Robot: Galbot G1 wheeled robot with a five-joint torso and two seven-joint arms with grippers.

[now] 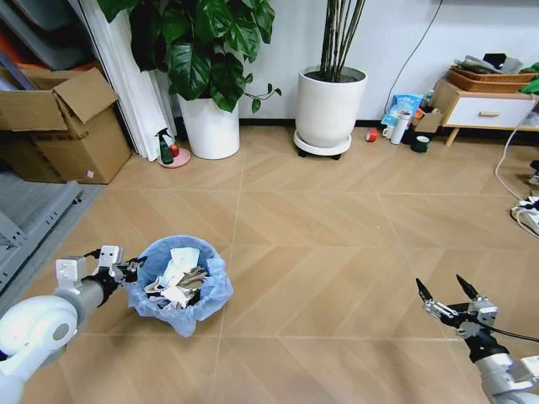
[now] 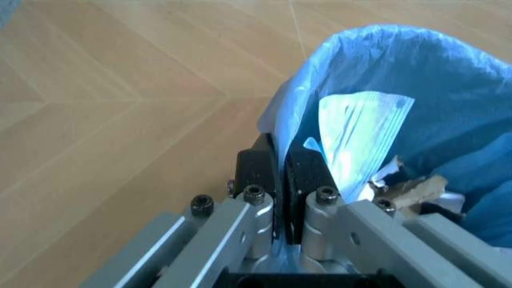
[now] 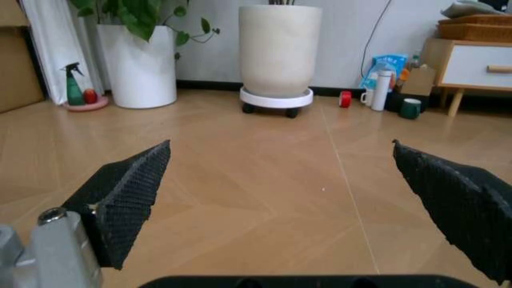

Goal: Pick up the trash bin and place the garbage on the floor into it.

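Observation:
The trash bin point(image 1: 181, 286), lined with a crinkly light-blue bag, is at the lower left in the head view, tilted toward me. Garbage point(image 1: 175, 282) lies inside it: white paper, pale and brownish scraps. My left gripper point(image 1: 130, 271) is shut on the bin's left rim; in the left wrist view its black fingers point(image 2: 254, 168) pinch the blue bag edge point(image 2: 292, 123), with a folded white-blue piece point(image 2: 360, 132) just inside. My right gripper point(image 1: 447, 300) hangs open at the lower right over bare floor point(image 1: 337, 252), with nothing between its fingers point(image 3: 128, 195).
Two white plant pots point(image 1: 209, 126) point(image 1: 330, 108) stand at the back wall, a green spray bottle point(image 1: 166, 147) beside the left one. Cardboard boxes point(image 1: 63, 126) sit far left. Cups, tape and a low cabinet point(image 1: 484, 105) are at the back right; cables point(image 1: 526, 210) lie at the right edge.

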